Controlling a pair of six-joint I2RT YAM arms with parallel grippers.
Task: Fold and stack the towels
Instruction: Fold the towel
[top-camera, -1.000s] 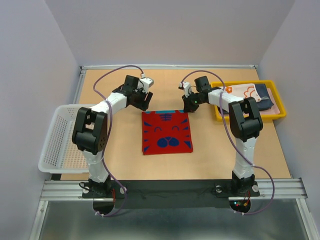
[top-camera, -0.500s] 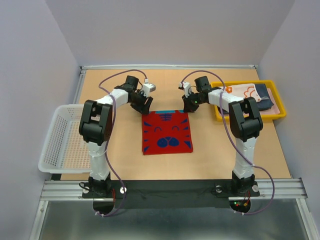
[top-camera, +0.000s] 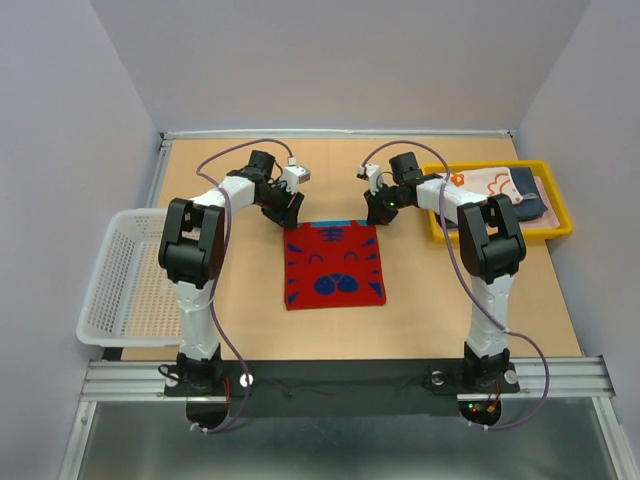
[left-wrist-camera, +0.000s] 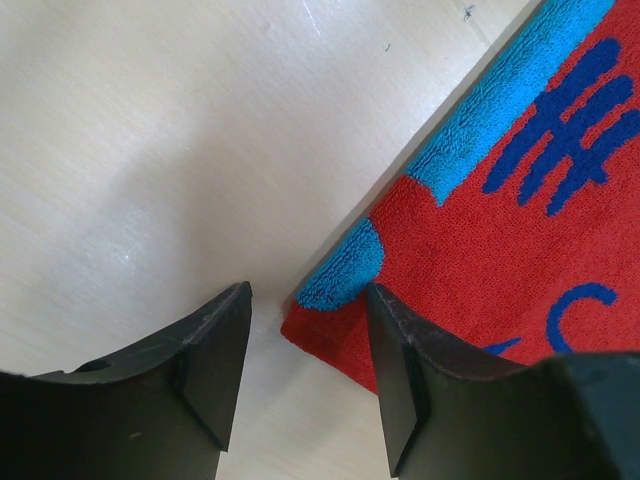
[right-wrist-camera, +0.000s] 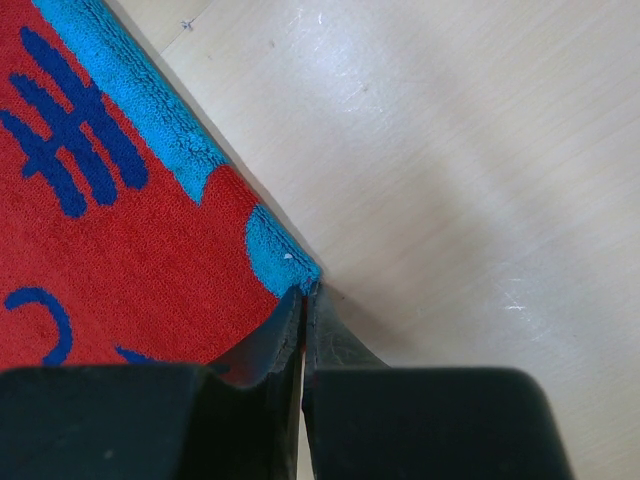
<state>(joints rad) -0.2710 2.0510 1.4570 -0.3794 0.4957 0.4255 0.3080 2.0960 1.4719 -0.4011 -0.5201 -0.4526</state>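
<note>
A red towel with blue patches (top-camera: 333, 265) lies flat in the middle of the table. My left gripper (top-camera: 286, 213) is open at its far left corner; in the left wrist view the corner (left-wrist-camera: 335, 300) lies between the jaws, untouched by the left finger. My right gripper (top-camera: 379, 212) is shut on the far right corner (right-wrist-camera: 290, 268) of the towel. More folded towels, one pale with orange pattern (top-camera: 487, 182) and one dark navy (top-camera: 524, 195), lie in the yellow tray (top-camera: 500, 236).
A white mesh basket (top-camera: 122, 280) hangs at the table's left edge. The yellow tray sits at the far right. A raised metal rim (top-camera: 340, 133) runs along the table's far edge.
My left arm has swung in and lowered its gripper to the towel's far left corner. The right gripper has stayed on its corner.
</note>
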